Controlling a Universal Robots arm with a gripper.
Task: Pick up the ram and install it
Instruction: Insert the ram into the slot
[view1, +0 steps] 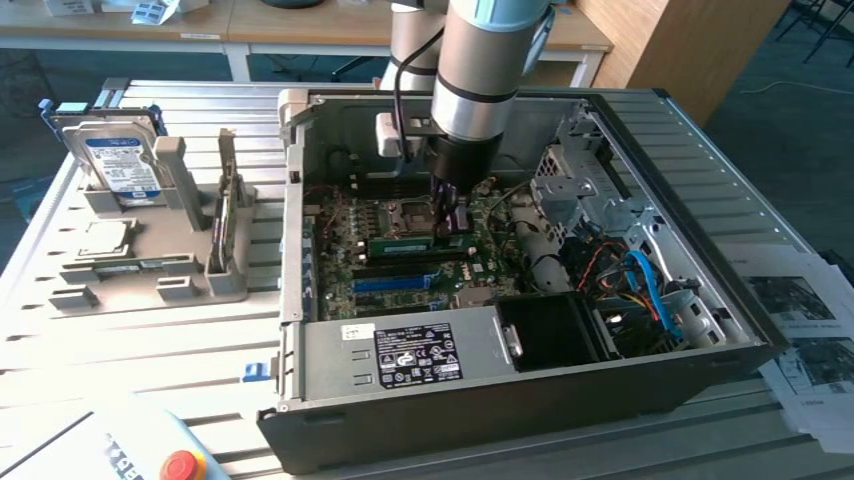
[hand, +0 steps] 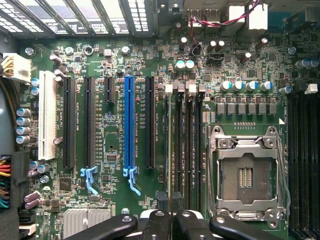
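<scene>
The ram (view1: 400, 243), a thin green stick, is standing on its long edge inside the open computer case (view1: 467, 425). It is down at the big green board (hand: 120, 60), just beside the empty square chip socket (hand: 246, 177). The gripper (view1: 450, 226) is pinching it. Its two black fingers (hand: 152, 227) are sitting very close together, with only the thin stick between them. In the wrist view the stick is showing edge-on as a thin line going away from the fingers, along the row of long dark slots (hand: 187, 150). Whether it is pushed all the way into a slot cannot be told.

The robot arm (view1: 487, 60) is reaching straight down into the case. The case is sitting on a table (view1: 160, 350) made of silver metal strips. On the exterior view's left, a gray rack (view1: 134, 290) is sitting on the table. It is holding a second green stick (view1: 224, 215) upright, a silver drive (view1: 118, 165) with a blue-white label, and a small square silver chip (view1: 107, 238). Papers (view1: 814, 320) are lying on the exterior view's right. A red button (view1: 183, 465) is sitting at the near edge. Wooden desks (view1: 200, 25) are standing behind.
</scene>
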